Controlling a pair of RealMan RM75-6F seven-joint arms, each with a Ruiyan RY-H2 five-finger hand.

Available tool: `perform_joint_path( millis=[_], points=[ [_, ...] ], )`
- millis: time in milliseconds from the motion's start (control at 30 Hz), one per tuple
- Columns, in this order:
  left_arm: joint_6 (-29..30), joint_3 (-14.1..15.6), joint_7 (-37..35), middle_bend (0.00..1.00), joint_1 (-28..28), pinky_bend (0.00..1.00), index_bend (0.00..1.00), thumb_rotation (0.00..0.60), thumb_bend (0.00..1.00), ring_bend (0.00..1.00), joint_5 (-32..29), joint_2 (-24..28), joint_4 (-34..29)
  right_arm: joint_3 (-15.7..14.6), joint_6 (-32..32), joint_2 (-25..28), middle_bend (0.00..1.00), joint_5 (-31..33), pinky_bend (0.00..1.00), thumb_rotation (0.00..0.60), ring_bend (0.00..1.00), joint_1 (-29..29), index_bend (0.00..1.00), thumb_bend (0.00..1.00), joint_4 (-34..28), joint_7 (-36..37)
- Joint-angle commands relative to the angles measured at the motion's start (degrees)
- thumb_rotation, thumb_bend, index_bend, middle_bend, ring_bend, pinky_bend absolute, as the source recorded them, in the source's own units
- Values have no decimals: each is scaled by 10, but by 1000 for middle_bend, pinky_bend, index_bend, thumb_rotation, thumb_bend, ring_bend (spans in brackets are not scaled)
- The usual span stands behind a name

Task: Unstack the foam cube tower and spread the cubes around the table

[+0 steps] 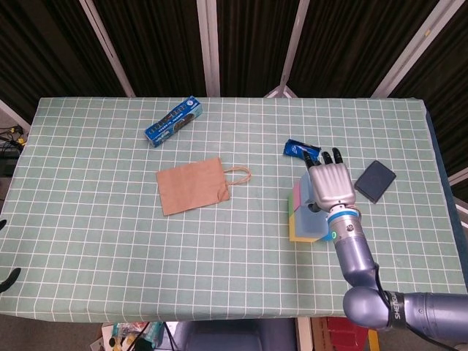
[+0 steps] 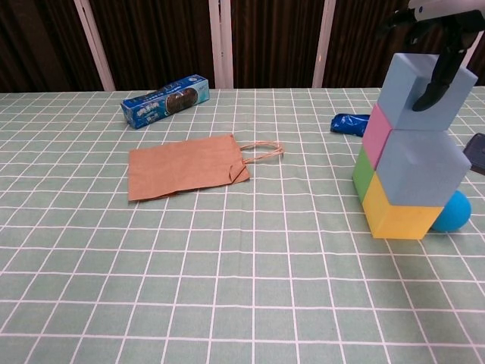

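Tower [image 2: 409, 167] sits under right hand [image 1: 333, 183], fingers [image 2: 442, 80] touching top cube [image 2: 415, 91].

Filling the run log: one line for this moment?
right hand over top blue cube, thumb on its front | tower stacked | left hand partly in view

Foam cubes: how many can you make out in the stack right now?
5 visible: a light blue top cube under the right hand, a pink one and a blue one in the middle, a green one and a yellow one at the base. More may be hidden behind.
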Motion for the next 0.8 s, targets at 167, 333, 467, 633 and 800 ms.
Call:
perform_joint_path(
  millis=[167, 333, 467, 633, 800],
  points=[
    [-1, 2, -1, 0, -1, 17, 113, 600, 305, 0, 4, 0, 1, -6, -10, -4, 603, -26, 0, 600, 321, -5, 152, 236, 16, 28],
    [-3, 1, -2, 0, -2, 17, 116, 600, 305, 0, 2, 1, 1, -12, 2, -4, 619, -46, 0, 600, 333, -11, 155, 238, 32, 36],
    [-3, 2, -2, 0, -1, 18, 118, 600, 305, 0, 2, 1, 1, -2, 24, 5, 619, -86, 0, 600, 333, -22, 155, 239, 32, 64],
    [-2, 2, 0, 0, -1, 17, 118, 600, 305, 0, 2, 0, -1, 14, 61, -3, 620, -146, 0, 600, 333, -39, 169, 272, 22, 110],
    [-3, 2, 4, 0, 0, 17, 118, 600, 305, 0, 0, -2, -2, 23, 17, -9, 620, -161, 0, 600, 333, -42, 178, 276, 3, 155]
  ],
)
